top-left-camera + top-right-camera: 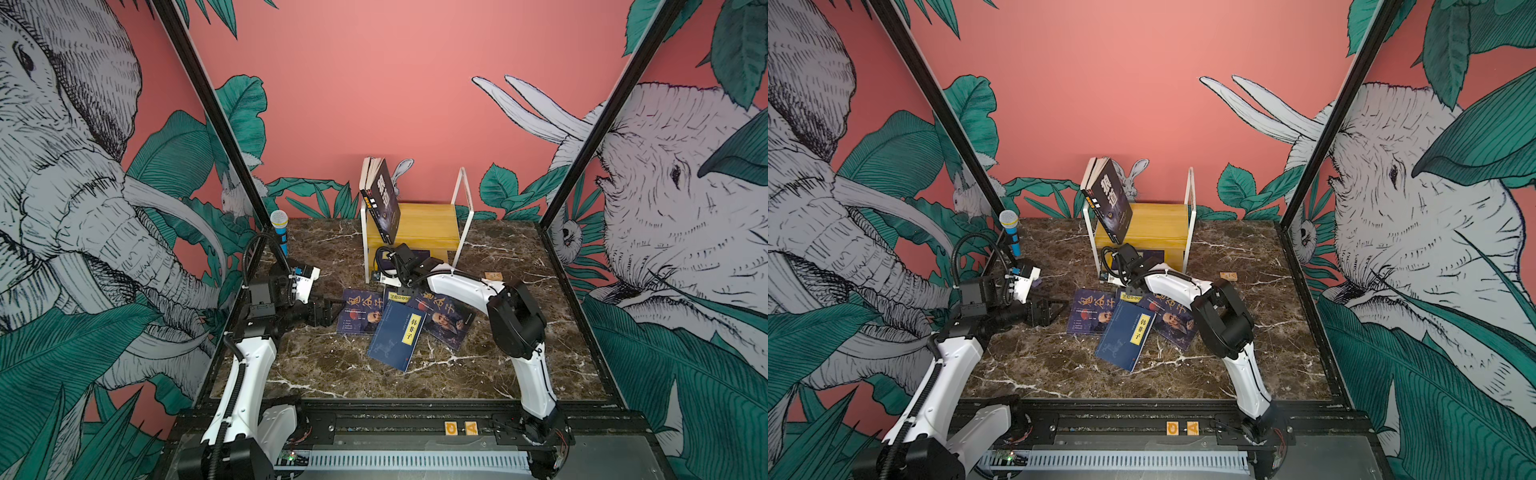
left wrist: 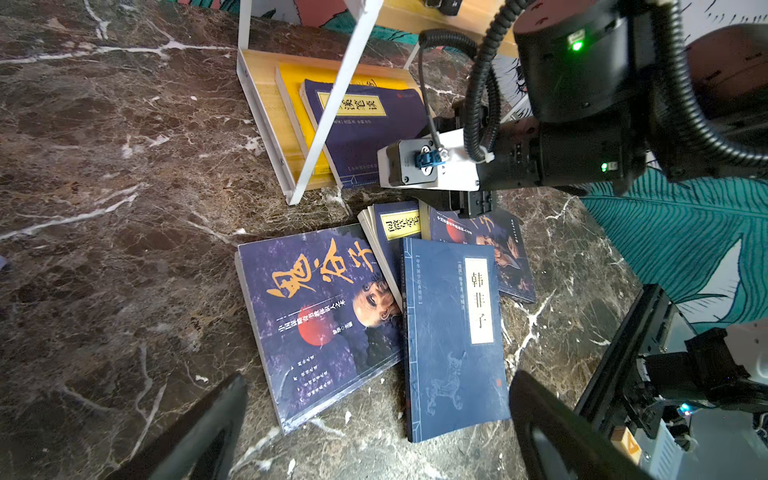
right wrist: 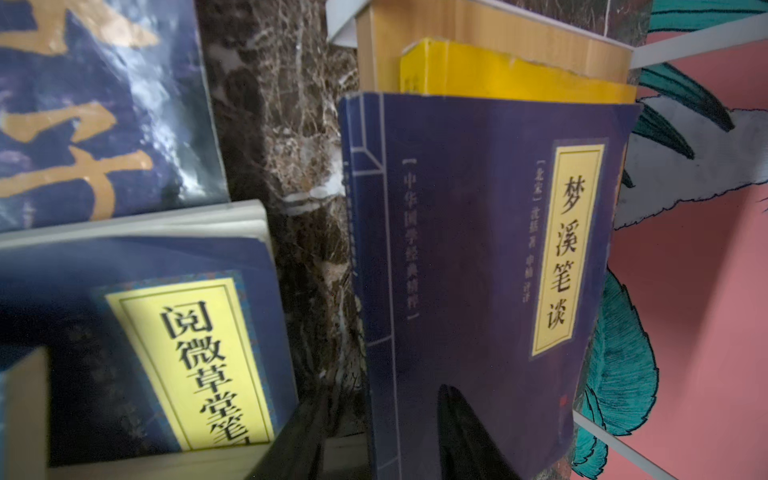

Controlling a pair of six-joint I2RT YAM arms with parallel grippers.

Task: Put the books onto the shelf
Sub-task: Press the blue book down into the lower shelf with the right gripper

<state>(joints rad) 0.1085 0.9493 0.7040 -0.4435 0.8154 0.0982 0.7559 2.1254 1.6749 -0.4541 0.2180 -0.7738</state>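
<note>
Plainly a job for the nearer arm: the right gripper [image 3: 380,395], at the front of the shelf [image 1: 415,239] by its lower board [image 2: 272,99], with one finger over the cover of the navy 梦溪笔谈 paperback [image 3: 478,249] and the other just off its spine-side edge. Cannot tell whether pressing on it or merely bracketing it.

Look for that paperback flat on the lower board, atop the yellow-covered book [image 3: 498,75], overhanging the board's front toward the near edge of the table [image 1: 332,374]. Laid with its long axis left-right, along the shelf's front. Probably calls for a push toward the table's far edge to seat it, then a let-go. Possible trouble: shoving the yellow-covered book along too, or skewing against the white frame post [image 2: 332,95].

Meanwhile, spread wide and holding nothing: the left gripper [image 1: 330,311], low between the table's left edge and the left-hand navy 鬼谷子 paperback [image 1: 359,313], just beside it.

Left to shelve, heaped just in front of the shelf: that one, the right-hand navy 鬼谷子 paperback [image 1: 449,322], the navy 阅微草堂 paperback [image 3: 166,353] and, on top, the navy 韩非子 paperback [image 1: 395,336], slanting toward the near edge.

Already up: the black paperback with white characters [image 1: 385,199], leaning at the left end of the upper board [image 1: 428,214].
</note>
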